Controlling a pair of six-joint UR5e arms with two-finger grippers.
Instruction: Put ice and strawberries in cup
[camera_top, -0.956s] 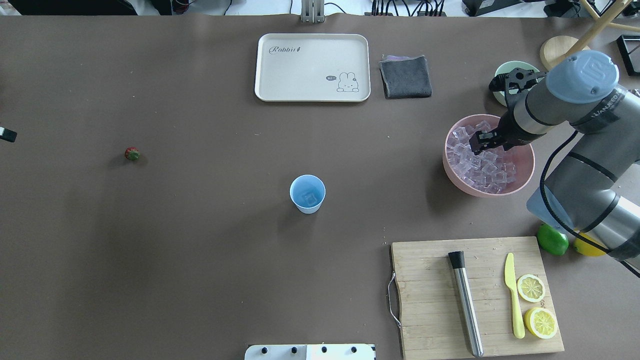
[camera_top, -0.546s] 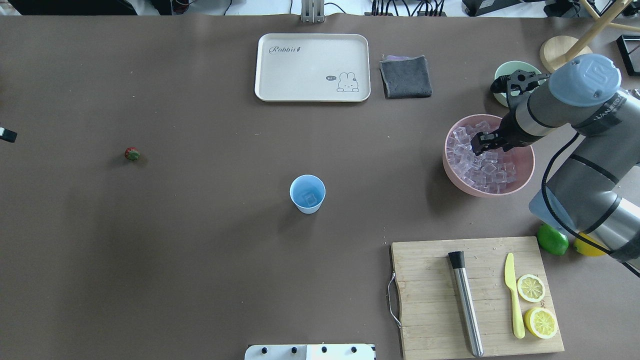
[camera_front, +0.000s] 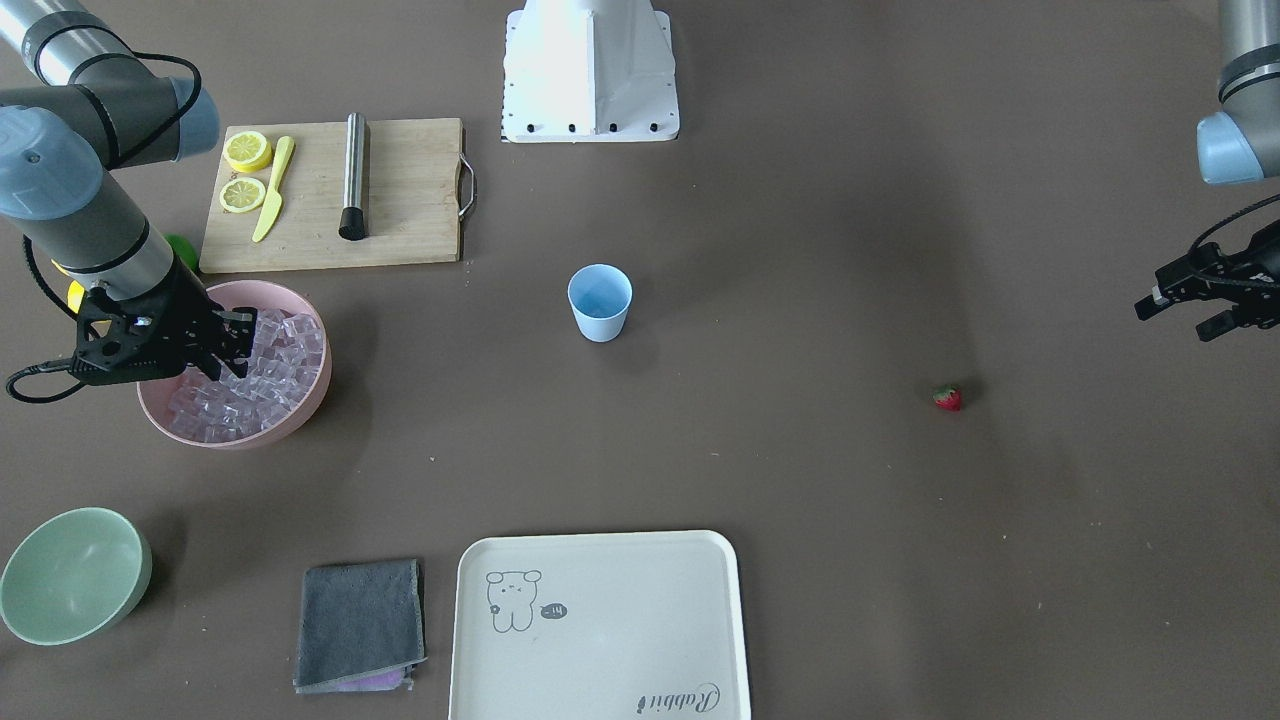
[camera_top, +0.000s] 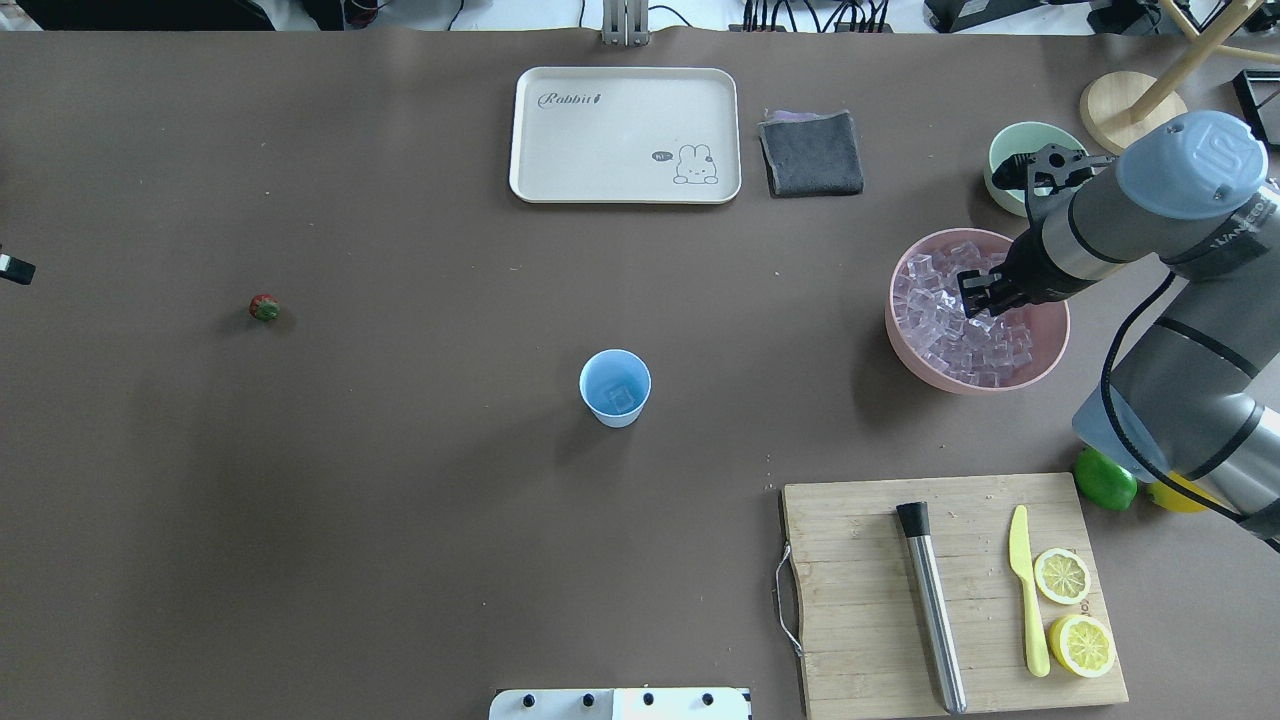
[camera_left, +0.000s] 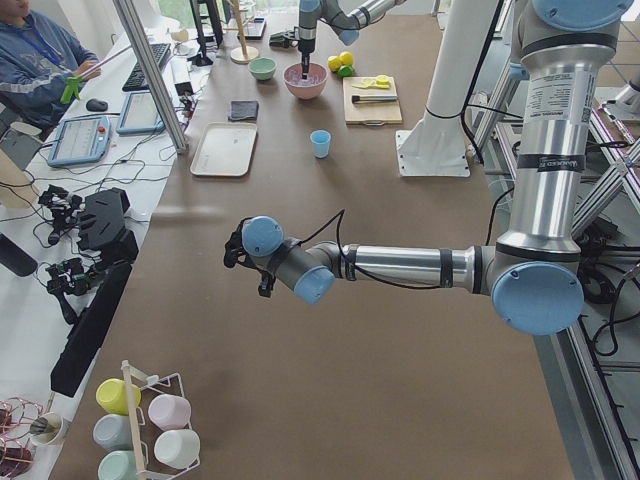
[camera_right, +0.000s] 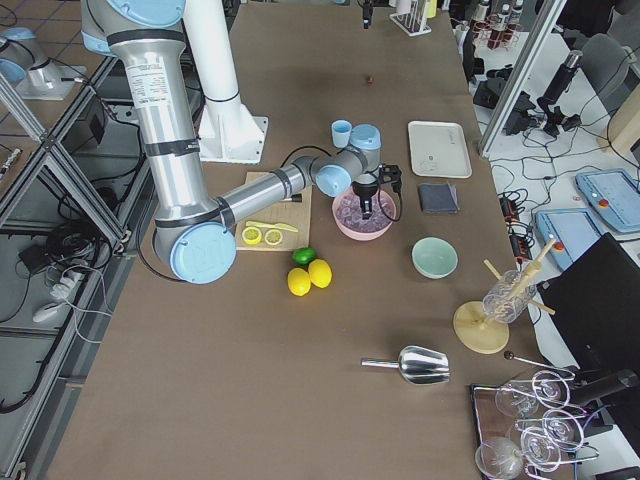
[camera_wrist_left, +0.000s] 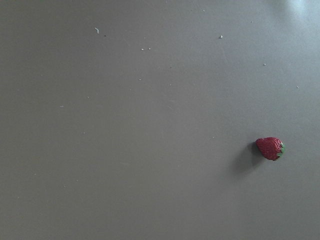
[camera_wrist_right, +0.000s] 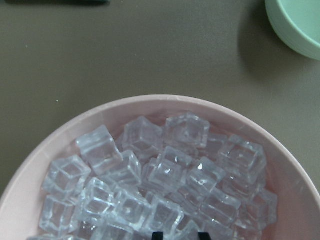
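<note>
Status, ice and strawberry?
Left gripper open, near strawberry. Right gripper above ice, grip unclear. Cup holds ice. Nothing between bowl and cup.

Right hand (camera_top: 975, 297) points straight down, its grip unclear — left hand (camera_front: 1178, 318) hovers, fingers spread apart.

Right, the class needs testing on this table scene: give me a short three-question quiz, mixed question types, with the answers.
1. True or false: the strawberry lies on the table, outside the cup.
2. Which gripper is at the pink bowl of ice? A) left gripper B) right gripper
3. Fill in: the yellow knife lies on the ____.

Key: 1 true; 2 B; 3 cutting board.
</note>
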